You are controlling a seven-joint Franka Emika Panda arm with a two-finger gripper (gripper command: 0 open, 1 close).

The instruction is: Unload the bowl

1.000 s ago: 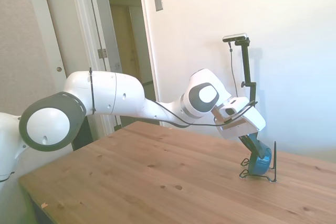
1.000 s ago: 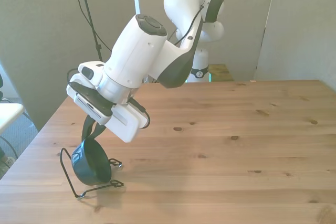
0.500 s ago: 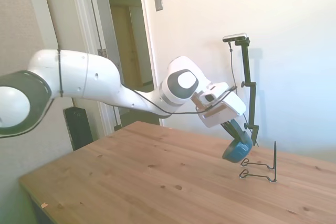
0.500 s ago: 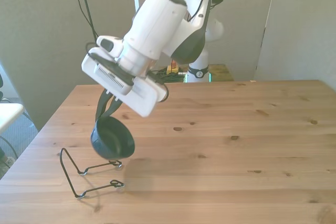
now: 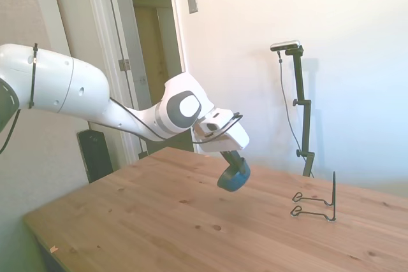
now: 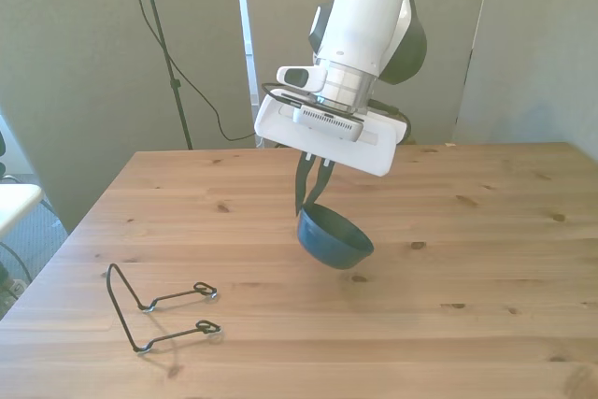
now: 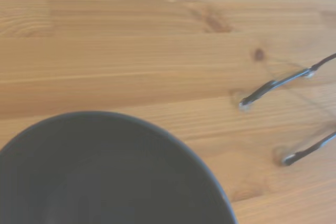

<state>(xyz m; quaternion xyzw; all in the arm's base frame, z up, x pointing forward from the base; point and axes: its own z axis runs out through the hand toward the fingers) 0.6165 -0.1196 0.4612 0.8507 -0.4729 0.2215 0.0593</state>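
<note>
The white arm reaches out over the wooden worktop (image 6: 486, 231), and its gripper (image 6: 314, 195) points down with the dark fingers (image 5: 233, 159) clamped on the rim of the bowl (image 6: 334, 239). The small blue bowl hangs in the air above the middle of the worktop, clear of the wood, tilted so that its darker inside faces up and toward the front view's right. In the side view the bowl (image 5: 233, 176) shows as a blue round shape just under the gripper (image 5: 235, 165), with bare wood beneath it. The thin black wire rack (image 6: 154, 308) stands on the worktop near the front view's left corner, well apart from the bowl, its upright loop at one end and its two curled prongs lying along the wood. In the side view the rack (image 5: 315, 203) sits toward the far end of the worktop, past the bowl. From the wrist camera the dark curve of the bowl (image 7: 105, 177) fills the nearer part of the picture, rather blurred, with the wood grain beyond it and the two prong ends of the rack (image 7: 278, 85) lying on the boards off to one side.
</note>
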